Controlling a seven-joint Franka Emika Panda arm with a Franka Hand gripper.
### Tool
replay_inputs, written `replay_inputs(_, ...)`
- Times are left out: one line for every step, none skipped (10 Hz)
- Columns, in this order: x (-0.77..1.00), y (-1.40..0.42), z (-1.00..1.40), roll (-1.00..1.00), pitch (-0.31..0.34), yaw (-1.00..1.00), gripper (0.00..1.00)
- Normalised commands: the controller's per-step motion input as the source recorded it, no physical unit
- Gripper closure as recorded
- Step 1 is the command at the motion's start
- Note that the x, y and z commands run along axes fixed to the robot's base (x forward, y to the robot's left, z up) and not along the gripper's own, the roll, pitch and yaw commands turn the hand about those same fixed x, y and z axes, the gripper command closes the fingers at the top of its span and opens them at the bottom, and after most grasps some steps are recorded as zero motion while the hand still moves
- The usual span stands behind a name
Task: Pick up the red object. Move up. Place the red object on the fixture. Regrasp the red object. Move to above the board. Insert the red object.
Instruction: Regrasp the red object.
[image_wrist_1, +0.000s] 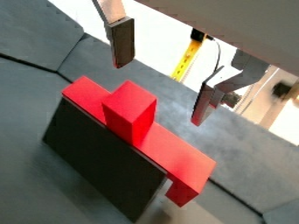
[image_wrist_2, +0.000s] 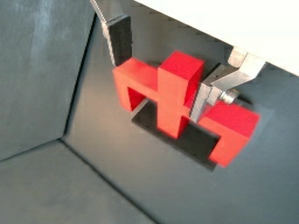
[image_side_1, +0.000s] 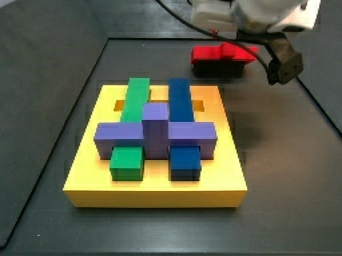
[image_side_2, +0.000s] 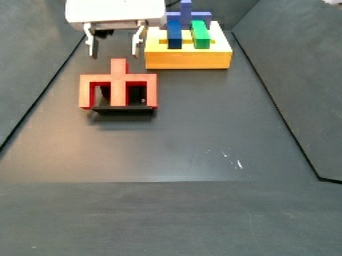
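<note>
The red object (image_wrist_1: 135, 118) is an upright bar with three legs below and a post sticking up from its middle. It sits on top of the dark fixture (image_wrist_1: 100, 162); both show in both wrist views and both side views (image_wrist_2: 163, 96) (image_side_1: 221, 52) (image_side_2: 120, 92). My gripper (image_wrist_1: 163, 74) hangs just above it, open and empty. One finger (image_wrist_1: 121, 44) and the other finger (image_wrist_1: 205, 101) stand on either side of the post without touching it. In a side view the gripper (image_side_2: 115, 42) is over the object's far part.
The yellow board (image_side_1: 158, 178) with blue, green and purple pieces set in it stands apart from the fixture (image_side_2: 123, 112) on the dark mat; it also shows in a side view (image_side_2: 187, 58). A yellow tape measure (image_wrist_1: 187, 59) lies beyond the mat's edge.
</note>
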Motion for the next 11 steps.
replay_inputs(0.00, -0.06, -0.17, 0.39, 0.000, 0.11, 0.00)
replay_inputs(-0.13, 0.00, -0.17, 0.00, -0.023, 0.04, 0.00)
replay_inputs(-0.11, 0.00, -0.17, -0.19, -0.154, 0.06, 0.00)
replay_inputs(-0.04, 0.00, -0.08, -0.29, -0.191, 0.11, 0.00)
replay_inputs(0.00, 0.00, -0.01, -0.31, -0.231, 0.13, 0.00)
replay_inputs(0.06, -0.05, -0.04, -0.27, -0.294, 0.16, 0.00)
replay_inputs(0.10, -0.03, -0.08, -0.26, -0.297, 0.18, 0.00)
replay_inputs(0.02, -0.02, -0.21, -0.13, -0.249, 0.13, 0.00)
replay_inputs(-0.01, -0.03, -0.24, 0.00, -0.149, 0.11, 0.00)
replay_inputs(-0.02, 0.00, -0.24, -0.04, -0.197, 0.15, 0.00)
replay_inputs(0.00, 0.00, -0.26, -0.03, -0.183, 0.17, 0.00)
